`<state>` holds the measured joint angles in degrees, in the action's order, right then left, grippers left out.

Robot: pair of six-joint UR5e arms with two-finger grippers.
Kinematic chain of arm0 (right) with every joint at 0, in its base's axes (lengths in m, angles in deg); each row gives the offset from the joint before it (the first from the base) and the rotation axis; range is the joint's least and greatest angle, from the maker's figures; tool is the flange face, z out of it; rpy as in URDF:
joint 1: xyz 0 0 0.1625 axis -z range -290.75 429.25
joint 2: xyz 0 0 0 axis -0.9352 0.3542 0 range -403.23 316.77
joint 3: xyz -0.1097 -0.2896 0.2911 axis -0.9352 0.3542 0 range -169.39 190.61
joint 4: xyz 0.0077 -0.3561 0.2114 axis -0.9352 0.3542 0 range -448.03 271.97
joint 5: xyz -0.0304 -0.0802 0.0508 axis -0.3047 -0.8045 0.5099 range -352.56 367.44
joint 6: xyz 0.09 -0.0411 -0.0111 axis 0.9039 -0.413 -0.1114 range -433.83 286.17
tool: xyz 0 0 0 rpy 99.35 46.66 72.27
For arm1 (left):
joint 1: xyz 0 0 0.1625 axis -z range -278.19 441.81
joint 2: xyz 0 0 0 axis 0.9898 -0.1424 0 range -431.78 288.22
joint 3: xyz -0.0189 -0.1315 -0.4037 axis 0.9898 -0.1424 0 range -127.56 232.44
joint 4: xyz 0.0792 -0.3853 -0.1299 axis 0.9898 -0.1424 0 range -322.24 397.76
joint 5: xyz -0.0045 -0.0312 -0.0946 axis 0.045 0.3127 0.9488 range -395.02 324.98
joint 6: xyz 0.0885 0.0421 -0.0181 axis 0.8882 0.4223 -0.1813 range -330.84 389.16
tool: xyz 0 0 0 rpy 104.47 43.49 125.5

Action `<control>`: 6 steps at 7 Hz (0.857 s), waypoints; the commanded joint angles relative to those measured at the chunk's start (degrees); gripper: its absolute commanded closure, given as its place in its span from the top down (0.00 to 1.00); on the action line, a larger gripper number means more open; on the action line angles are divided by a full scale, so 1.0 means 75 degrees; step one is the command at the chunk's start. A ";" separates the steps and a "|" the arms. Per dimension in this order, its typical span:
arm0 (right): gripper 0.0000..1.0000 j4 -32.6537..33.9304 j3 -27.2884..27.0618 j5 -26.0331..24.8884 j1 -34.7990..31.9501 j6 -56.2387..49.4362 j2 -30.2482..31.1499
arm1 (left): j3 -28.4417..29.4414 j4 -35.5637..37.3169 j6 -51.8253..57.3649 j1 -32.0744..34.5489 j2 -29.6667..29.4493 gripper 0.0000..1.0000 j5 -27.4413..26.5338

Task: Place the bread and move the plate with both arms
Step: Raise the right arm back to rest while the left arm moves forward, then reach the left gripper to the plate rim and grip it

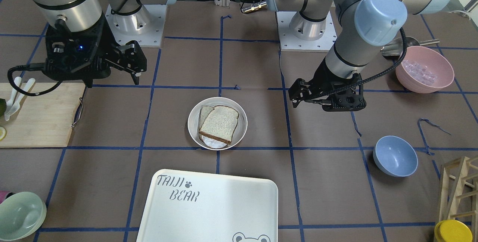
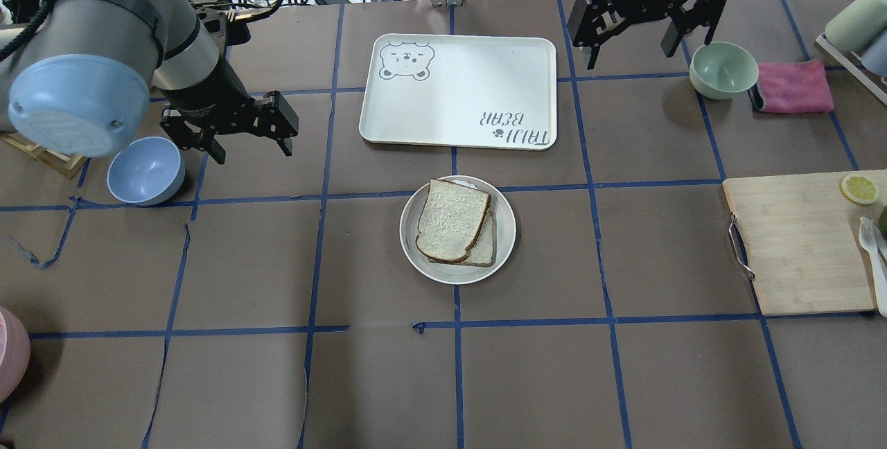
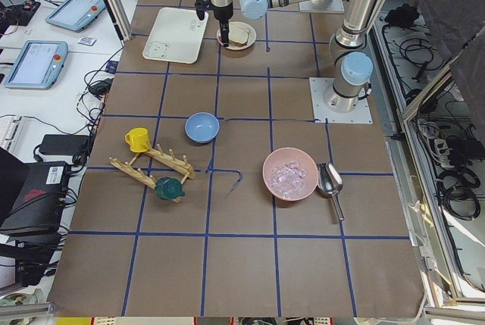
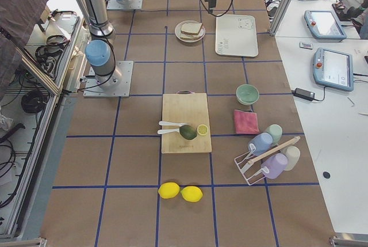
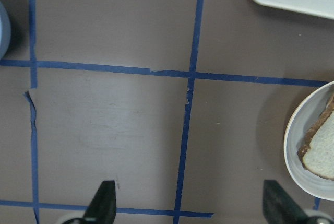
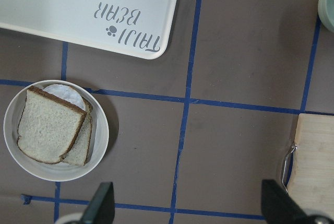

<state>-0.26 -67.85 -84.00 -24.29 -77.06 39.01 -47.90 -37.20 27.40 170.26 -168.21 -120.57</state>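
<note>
The cream-white plate (image 1: 193, 132) sits mid-table and also shows in the overhead view (image 2: 410, 244). On it lies the bread (image 1: 220, 122), speckled with a dark crust, on top of a second slice and something white; it also shows from overhead (image 2: 452, 219) and in the right wrist view (image 6: 48, 130). My left gripper (image 2: 254, 155) hovers open and empty to the plate's left, near the blue bowl; the plate's rim (image 5: 292, 140) is at its view's right edge. My right gripper (image 2: 634, 54) hovers open and empty beyond the tray's right corner.
The "TAIJI BEAR" tray (image 2: 461, 92) lies just beyond the plate. A blue bowl (image 2: 145, 170) is by my left gripper. A pale green bowl (image 2: 723, 69) and a pink cloth (image 2: 793, 86) are by my right gripper. A cutting board (image 2: 804, 241) is at the right.
</note>
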 commanded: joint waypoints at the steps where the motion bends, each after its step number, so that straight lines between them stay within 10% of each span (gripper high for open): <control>1: 1.00 0.0425 -0.0109 0.0121 -0.0008 0.0067 0.0097 | -0.0738 0.1434 -0.0035 0.0428 -0.0383 0.88 0.0261; 2: 1.00 0.0425 -0.0109 0.0123 -0.0008 0.0067 0.0085 | -0.0986 0.1847 -0.0023 0.0639 -0.0513 0.87 0.0529; 3: 1.00 0.0437 -0.0132 0.0111 -0.0008 0.0056 0.0074 | -0.1000 0.1990 0.0023 0.0838 -0.0723 0.65 0.0544; 6: 1.00 0.0437 -0.0109 0.0088 0.0003 0.0067 0.0085 | -0.1012 0.2365 -0.0011 0.1285 -0.1273 0.64 0.0672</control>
<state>3.01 -68.72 -83.19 -24.34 -76.58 39.64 -55.37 -20.58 27.32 179.12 -175.88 -116.31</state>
